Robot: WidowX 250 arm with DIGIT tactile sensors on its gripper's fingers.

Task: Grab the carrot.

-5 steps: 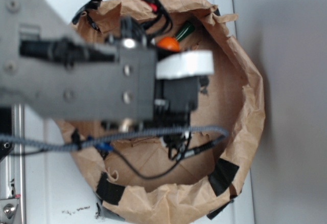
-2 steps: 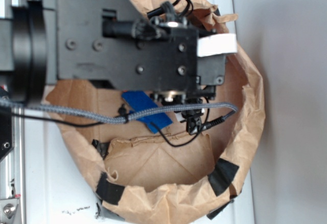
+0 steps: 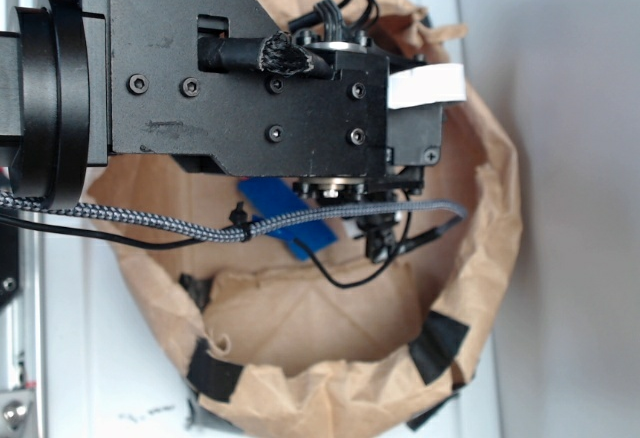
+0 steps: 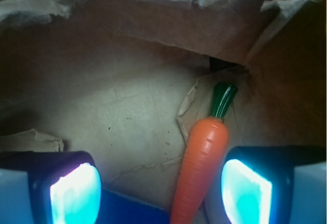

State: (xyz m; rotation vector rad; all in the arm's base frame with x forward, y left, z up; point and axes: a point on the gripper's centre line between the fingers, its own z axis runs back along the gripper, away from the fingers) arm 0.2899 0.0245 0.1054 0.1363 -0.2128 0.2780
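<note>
Orange carrot [image 4: 203, 157] between the open hand's [image 4: 161, 191] fingers, nearer the right

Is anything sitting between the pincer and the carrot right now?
Nothing visible does. In the wrist view the carrot lies between the open pincer's pads, close beside the right-hand one, with bare paper around it. The blue block sits low, to the carrot's left.

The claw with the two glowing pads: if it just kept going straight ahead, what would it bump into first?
Probably the carrot, lying between the open gripper pads and close to the right-hand one. Miss that, and it meets the brown paper bag floor. Depth is hard to judge here.
</note>
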